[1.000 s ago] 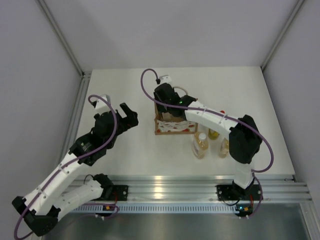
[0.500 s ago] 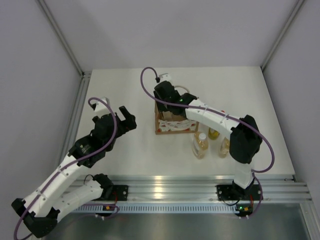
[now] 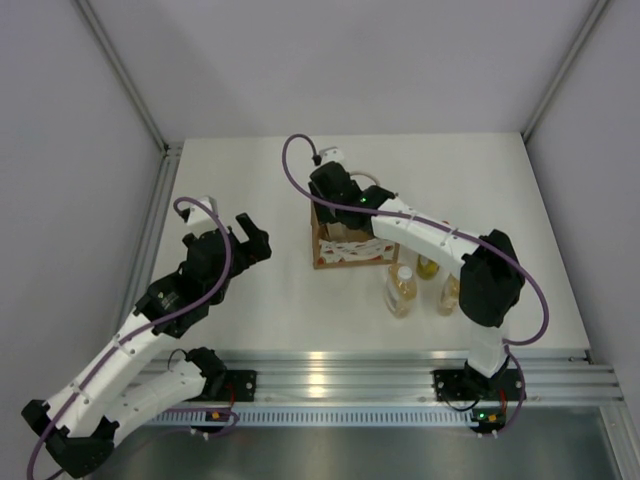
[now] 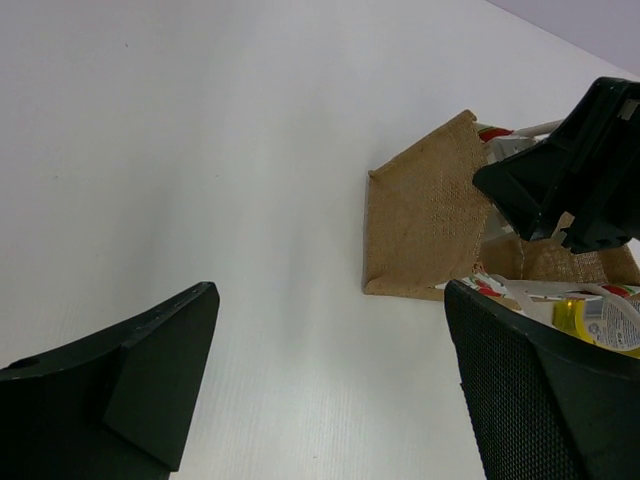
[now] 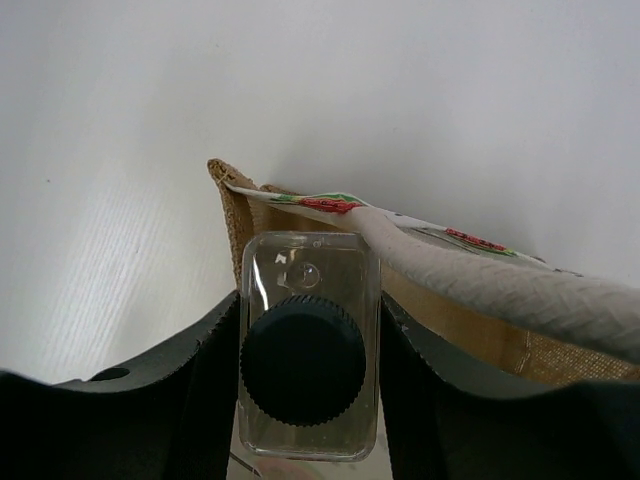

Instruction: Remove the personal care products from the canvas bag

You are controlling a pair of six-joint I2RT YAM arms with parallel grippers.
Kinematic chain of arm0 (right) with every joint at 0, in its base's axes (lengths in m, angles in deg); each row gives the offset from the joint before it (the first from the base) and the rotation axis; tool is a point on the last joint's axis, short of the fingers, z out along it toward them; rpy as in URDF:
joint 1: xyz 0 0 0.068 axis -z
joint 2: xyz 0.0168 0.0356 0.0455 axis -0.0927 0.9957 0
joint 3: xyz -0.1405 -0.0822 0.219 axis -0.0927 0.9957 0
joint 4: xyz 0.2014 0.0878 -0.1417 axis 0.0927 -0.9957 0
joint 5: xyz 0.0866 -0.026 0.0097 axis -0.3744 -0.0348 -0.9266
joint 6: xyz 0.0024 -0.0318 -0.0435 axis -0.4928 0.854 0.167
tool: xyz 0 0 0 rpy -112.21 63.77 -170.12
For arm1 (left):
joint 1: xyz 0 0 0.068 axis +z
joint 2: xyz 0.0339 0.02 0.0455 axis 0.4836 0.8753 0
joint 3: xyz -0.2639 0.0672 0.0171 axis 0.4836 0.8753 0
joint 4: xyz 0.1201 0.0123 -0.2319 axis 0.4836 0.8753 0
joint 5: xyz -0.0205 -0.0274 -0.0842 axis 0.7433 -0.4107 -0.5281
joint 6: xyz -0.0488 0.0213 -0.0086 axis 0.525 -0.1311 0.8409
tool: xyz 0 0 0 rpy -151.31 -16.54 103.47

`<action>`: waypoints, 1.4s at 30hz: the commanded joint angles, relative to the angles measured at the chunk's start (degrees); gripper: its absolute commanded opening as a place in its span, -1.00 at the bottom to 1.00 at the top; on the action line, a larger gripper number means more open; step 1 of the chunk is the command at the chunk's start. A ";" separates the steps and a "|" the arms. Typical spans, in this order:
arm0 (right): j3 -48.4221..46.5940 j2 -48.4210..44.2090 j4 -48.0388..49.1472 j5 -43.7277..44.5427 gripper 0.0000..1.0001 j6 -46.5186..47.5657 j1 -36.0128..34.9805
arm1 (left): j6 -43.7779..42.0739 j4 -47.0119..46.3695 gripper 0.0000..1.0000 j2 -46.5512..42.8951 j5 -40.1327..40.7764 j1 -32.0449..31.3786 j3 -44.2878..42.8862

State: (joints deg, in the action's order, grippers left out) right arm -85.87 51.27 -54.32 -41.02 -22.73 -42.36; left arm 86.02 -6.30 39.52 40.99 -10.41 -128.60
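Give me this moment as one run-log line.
right hand: shut on square bottle at canvas bag opening | left hand: open, apart | three bottles on table

The canvas bag [image 4: 420, 215] is coarse, open-weave tan cloth, matt and rough. Its handle [image 5: 480, 285] is a smoother off-white cloth. The squarish bottle [image 5: 310, 262] is clear glossy plastic, and its dark cap [image 5: 302, 358] is matt and finely ribbed round the edge. The right end effector [image 5: 310, 375] looks like matt black plastic. The left end effector [image 4: 330, 385] shows a fine grid texture on the finger at lower right. The surface [image 3: 270, 290] is matt white, faintly lined. The rail [image 3: 340, 372] along the bottom of the top view is brushed, shiny metal.
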 commanded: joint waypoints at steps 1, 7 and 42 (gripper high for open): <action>0.02 -2.81 5.62 0.95 -0.46 -1.05 0.75 | -1.09 0.11 0.97 -0.70 1.28 -0.13 0.20; 1.43 -2.98 6.58 0.51 -0.20 -1.75 0.75 | -1.62 0.11 0.97 -0.79 1.64 -0.13 -0.06; 10.48 -9.05 7.29 -1.69 0.10 -1.93 1.98 | -1.53 0.81 0.97 -2.38 2.25 -0.13 1.34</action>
State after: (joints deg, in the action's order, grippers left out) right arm -76.01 45.80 -49.60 -42.51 -25.11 -41.05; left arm 84.66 -5.12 37.64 42.02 -10.41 -127.70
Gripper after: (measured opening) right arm 0.565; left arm 0.984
